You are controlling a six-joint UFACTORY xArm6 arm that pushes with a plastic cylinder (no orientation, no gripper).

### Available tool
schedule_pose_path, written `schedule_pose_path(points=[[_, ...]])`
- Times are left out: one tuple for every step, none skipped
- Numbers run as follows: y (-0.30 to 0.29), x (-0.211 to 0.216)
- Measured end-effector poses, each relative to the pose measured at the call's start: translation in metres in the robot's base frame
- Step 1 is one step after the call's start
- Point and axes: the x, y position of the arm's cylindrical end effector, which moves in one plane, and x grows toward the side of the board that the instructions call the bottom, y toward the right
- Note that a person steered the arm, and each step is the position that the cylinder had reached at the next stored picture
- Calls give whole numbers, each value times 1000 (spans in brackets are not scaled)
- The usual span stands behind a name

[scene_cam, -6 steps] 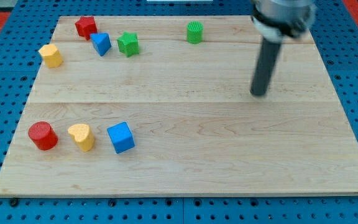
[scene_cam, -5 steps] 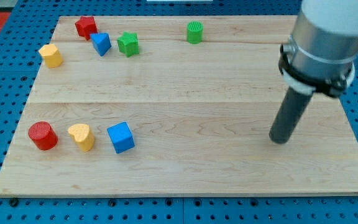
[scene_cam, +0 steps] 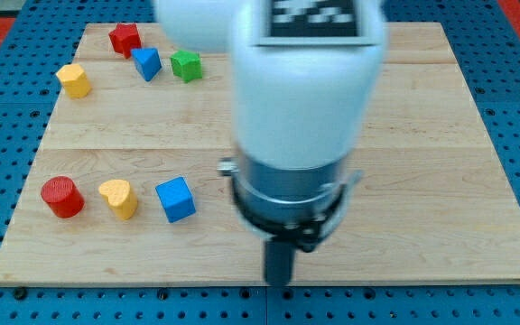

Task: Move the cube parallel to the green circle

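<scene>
My tip [scene_cam: 279,282] sits at the board's [scene_cam: 441,181] bottom edge, well right of the blue cube [scene_cam: 175,199]; it's a bare rod with nothing to open or close. The green circle's hidden behind the arm, so I'd approach from the cube's lower-left, slowly.

Bright, even light falls on the wooden surface [scene_cam: 441,135], with only faint, soft shadows. The white arm [scene_cam: 301,99] looks blurred; the blocks stay sharp.
</scene>
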Motion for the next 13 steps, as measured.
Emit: schedule_pose_path(points=[[-67,-38],[-94,-47],[-86,-94],[-64,-144],[-66,-157],[-75,-131],[-124,-147],[-129,-180],[-76,-183],[-12,-214],[70,-276],[91,-285],[47,-310]])
